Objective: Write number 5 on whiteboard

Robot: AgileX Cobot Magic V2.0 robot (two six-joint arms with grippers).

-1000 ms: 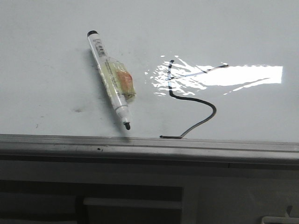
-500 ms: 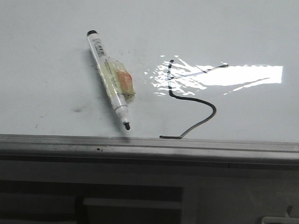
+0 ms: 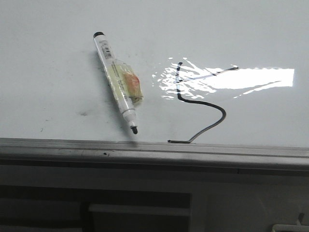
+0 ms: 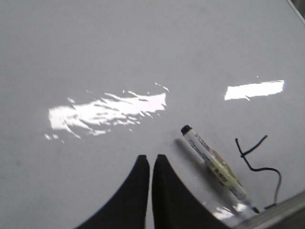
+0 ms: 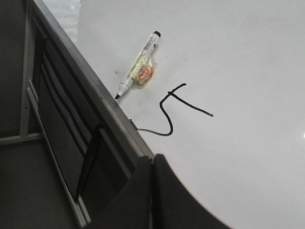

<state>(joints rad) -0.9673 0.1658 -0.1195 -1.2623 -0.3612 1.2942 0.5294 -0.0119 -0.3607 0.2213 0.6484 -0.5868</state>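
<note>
The number 5 (image 3: pixel 200 104) is a thin black line drawn on the whiteboard (image 3: pixel 58 72). It sits close to the near edge of the board, a little to the right of the middle in the front view. It has a short straight stroke going up, and a top bar that slants off to the right from it. The bar looks thin and pale there, because a bright patch of light shines on the glossy board right across it. Below the stroke the line bends out into a round belly, then runs back down to a little flat tail. The tail stops just beside the grey metal frame (image 3: pixel 154 152) at the near edge.

From the right wrist view the 5 (image 5: pixel 174 109) looks darker and clearer, and its top bar shows as a long black line. The left wrist view shows it (image 4: pixel 259 162) small, off to one side near the frame.

A marker (image 3: pixel 117 82) lies flat on the white surface just to the left of the 5, not touching it. Its black tip points at the frame, and its cap is off. A bit of clear tape with something orange and yellow is wrapped round its middle. A few faint grey smudges mark the board left of the marker.

The left fingers (image 4: pixel 150 164) hang over bare board, almost shut — only a thin slit between them — and they hold nothing. The right fingers (image 5: pixel 152 164) are pressed together over the board's near edge, also holding nothing.
</note>
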